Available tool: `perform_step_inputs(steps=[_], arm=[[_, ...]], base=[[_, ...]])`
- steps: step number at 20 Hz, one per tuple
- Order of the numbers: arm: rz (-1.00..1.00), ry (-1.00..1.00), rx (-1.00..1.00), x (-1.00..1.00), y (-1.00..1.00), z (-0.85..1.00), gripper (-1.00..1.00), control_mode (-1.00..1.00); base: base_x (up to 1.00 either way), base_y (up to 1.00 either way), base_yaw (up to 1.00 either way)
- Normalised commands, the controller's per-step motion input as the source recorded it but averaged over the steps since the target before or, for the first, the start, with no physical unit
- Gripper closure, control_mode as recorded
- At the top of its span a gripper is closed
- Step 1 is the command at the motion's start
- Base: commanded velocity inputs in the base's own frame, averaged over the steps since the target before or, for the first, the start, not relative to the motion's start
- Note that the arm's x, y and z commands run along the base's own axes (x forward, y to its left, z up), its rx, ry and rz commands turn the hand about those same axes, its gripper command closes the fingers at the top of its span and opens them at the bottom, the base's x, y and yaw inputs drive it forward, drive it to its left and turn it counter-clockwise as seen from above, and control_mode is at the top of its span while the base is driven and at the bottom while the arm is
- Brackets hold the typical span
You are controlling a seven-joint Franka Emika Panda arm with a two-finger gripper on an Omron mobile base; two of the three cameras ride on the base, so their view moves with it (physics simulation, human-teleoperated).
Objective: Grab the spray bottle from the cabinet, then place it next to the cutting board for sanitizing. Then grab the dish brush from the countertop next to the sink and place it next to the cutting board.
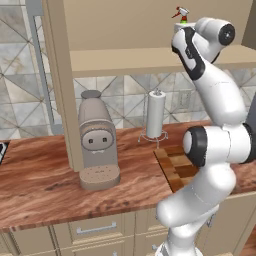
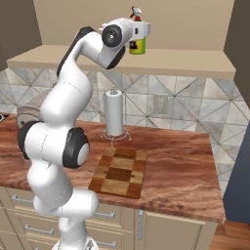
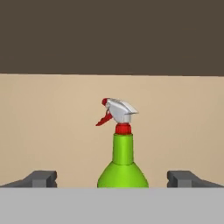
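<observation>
The spray bottle (image 3: 122,162), yellow-green with a green neck and red trigger nozzle, stands upright on the shelf of the beige cabinet (image 2: 185,61). My gripper (image 3: 113,179) is open, level with the bottle's body, one finger on each side and both clear of it. In the left base view the nozzle of the spray bottle (image 1: 181,13) pokes up behind my arm. The checkered cutting board (image 2: 119,172) lies on the reddish-brown countertop (image 2: 180,166) below the shelf. The dish brush and the sink are out of view.
A tall white paper-towel roll (image 2: 114,113) stands on a wire holder just behind the cutting board. A grey coffee machine (image 1: 97,142) sits to the left by the cabinet's side wall (image 1: 62,85). Drawers with silver handles (image 1: 95,230) run under the counter.
</observation>
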Motion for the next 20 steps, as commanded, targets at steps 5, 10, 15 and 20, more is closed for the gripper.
perform_step_inputs(steps=[5, 10, 15, 20], arm=[[0.0, 0.01, 0.0, 0.48, -0.1, 0.0, -1.0, -1.0], [0.0, 0.0, 0.0, 0.46, -0.1, 0.0, -1.0, -1.0], [0.0, 0.0, 0.0, 0.49, -0.01, 0.0, -1.0, -1.0], [0.0, 0.0, 0.0, 0.46, 0.0, 0.0, -1.0, -1.0]], base=[[0.0, 0.0, 0.0], [0.0, 0.0, 0.0], [0.0, 0.0, 0.0], [0.0, 0.0, 0.0]])
